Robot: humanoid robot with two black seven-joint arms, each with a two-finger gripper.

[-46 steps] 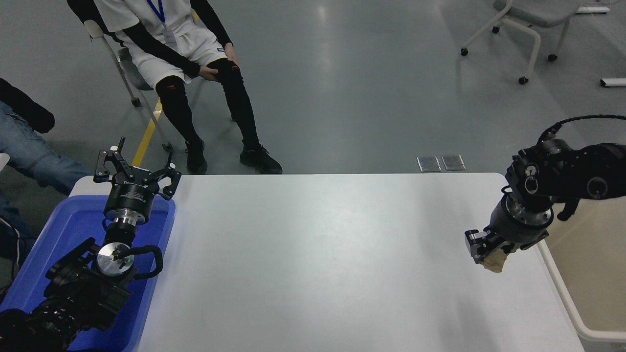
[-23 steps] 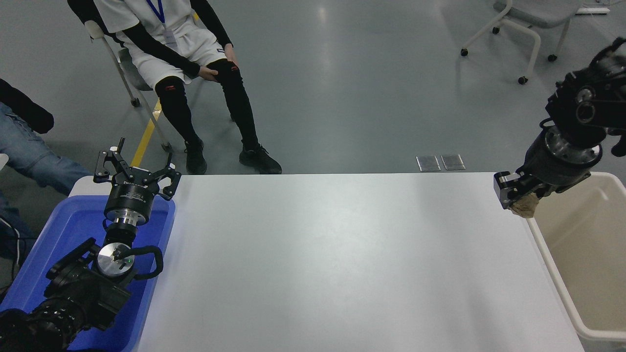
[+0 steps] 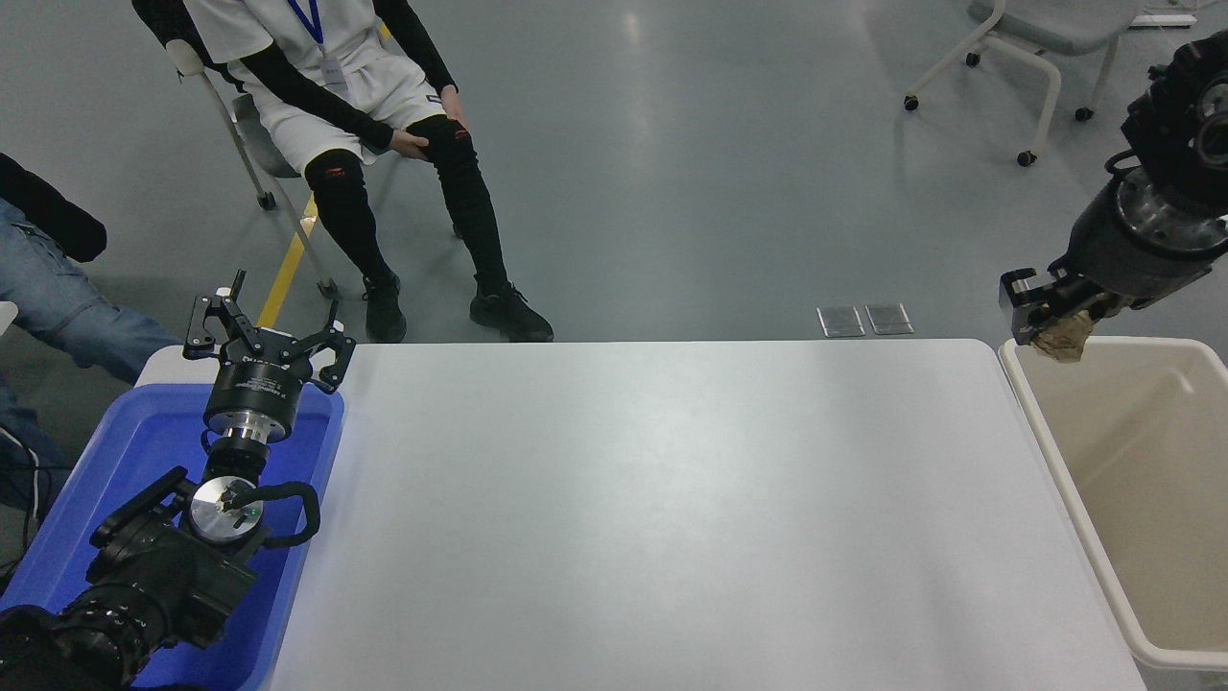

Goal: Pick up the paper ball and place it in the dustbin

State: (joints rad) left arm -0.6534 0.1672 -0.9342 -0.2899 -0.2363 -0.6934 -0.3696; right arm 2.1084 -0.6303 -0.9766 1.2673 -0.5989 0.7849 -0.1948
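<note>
Pickup is done: the right pincer (image 3: 1048,321) grips the ball (image 3: 1063,338) above the dustbin's (image 3: 1074,480) far corner; release remains; the left pincer (image 3: 267,331) is parked, spread open

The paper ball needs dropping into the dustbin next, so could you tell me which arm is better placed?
Right. The right gripper holds the paper ball at the dustbin's far corner. The left gripper is parked open over the blue tray.

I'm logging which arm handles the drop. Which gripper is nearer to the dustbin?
Right. The right gripper, shut on the paper ball, hangs over the dustbin's far left corner. The left gripper is parked across the table over the blue tray.
</note>
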